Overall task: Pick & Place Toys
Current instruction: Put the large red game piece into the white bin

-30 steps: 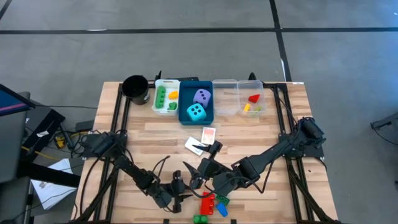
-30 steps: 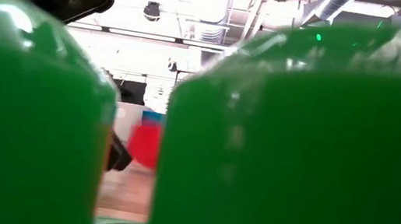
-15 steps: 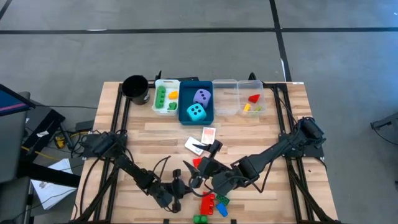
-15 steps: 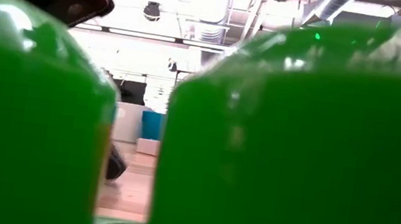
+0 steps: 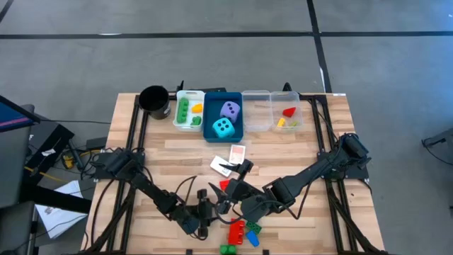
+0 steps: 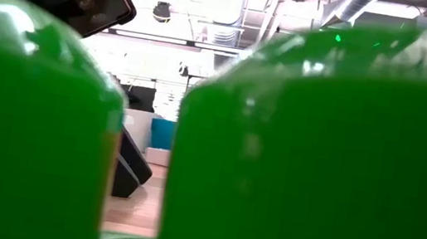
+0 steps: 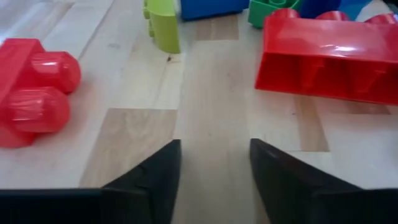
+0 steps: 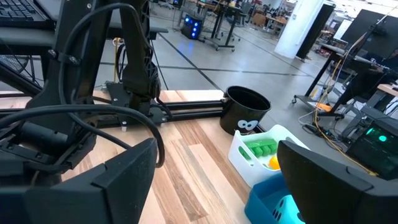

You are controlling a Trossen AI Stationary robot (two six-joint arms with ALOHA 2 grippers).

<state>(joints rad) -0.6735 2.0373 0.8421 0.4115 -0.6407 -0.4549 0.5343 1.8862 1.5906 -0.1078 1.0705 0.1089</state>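
My left gripper (image 7: 214, 152) stands open low over the wood near the table's front edge (image 5: 204, 214), with bare table between its fingers. Ahead of it lie a large red brick (image 7: 329, 56), a small red brick (image 7: 31, 87), a lime brick (image 7: 163, 26) and blue and green bricks (image 5: 253, 234). My right gripper (image 8: 214, 168) hangs open above the table's middle (image 5: 230, 187), holding nothing. Two card packs (image 5: 230, 159) lie flat beyond it. The cyan die (image 5: 223, 127) and lavender die (image 5: 229, 109) sit in the blue tray (image 5: 209, 134). Two green bricks (image 6: 315, 167) fill the low view.
Along the far edge stand a black cup (image 5: 153, 100), a white tray (image 5: 178, 113) with green and orange bricks, and clear trays (image 5: 272, 120) with red and yellow pieces. The left arm's cables (image 8: 74, 118) run across the near left of the table.
My left gripper has turned and tipped at the wrist while staying near the bricks at the front edge. In the low view, a red shape that showed between the two green bricks is gone, and a dark finger now stands there.
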